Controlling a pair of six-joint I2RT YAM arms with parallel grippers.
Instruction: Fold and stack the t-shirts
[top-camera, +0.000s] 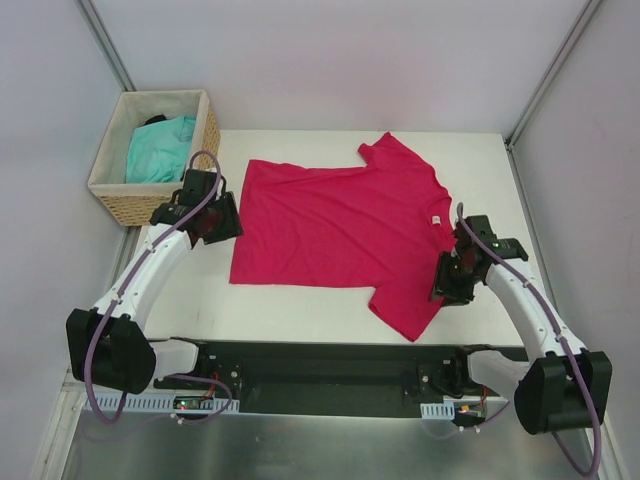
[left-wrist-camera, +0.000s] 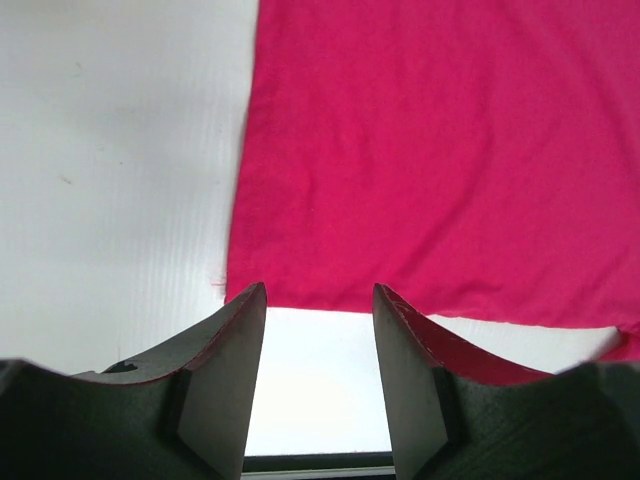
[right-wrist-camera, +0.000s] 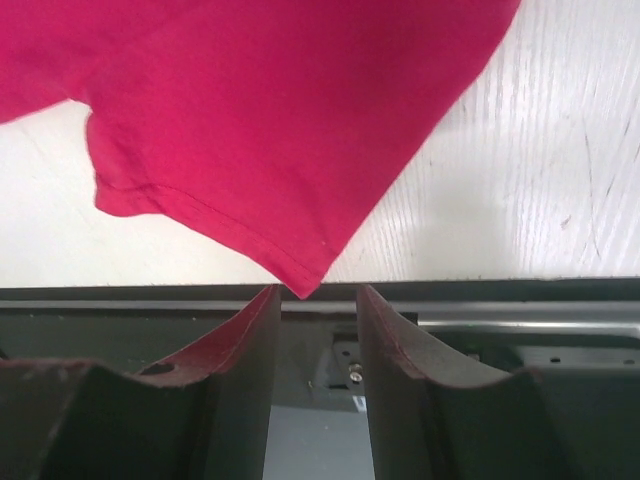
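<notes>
I see the soft crimson t-shirt (top-camera: 340, 230) flat on the table (top-camera: 300, 315); my left gripper (left-wrist-camera: 319, 290), part-open and empty, sits off its hem corner; right gripper (right-wrist-camera: 317, 290) likewise at the stitched sleeve tip.

1. The turquoise t-shirt (top-camera: 160, 152) is half sunk behind the wicker basket (top-camera: 120, 205) wall; the dark item (top-camera: 155, 120) beyond it is too small to name;
2. The crimson t-shirt (left-wrist-camera: 450, 150) runs off my left wrist view's top and right edges;
3. Its neck label (top-camera: 437, 221) is too small for me to read.

Right tool (right-wrist-camera: 317, 293) jaws apart, empty; crimson t-shirt (right-wrist-camera: 280, 100) sleeve corner just beyond tips.
</notes>
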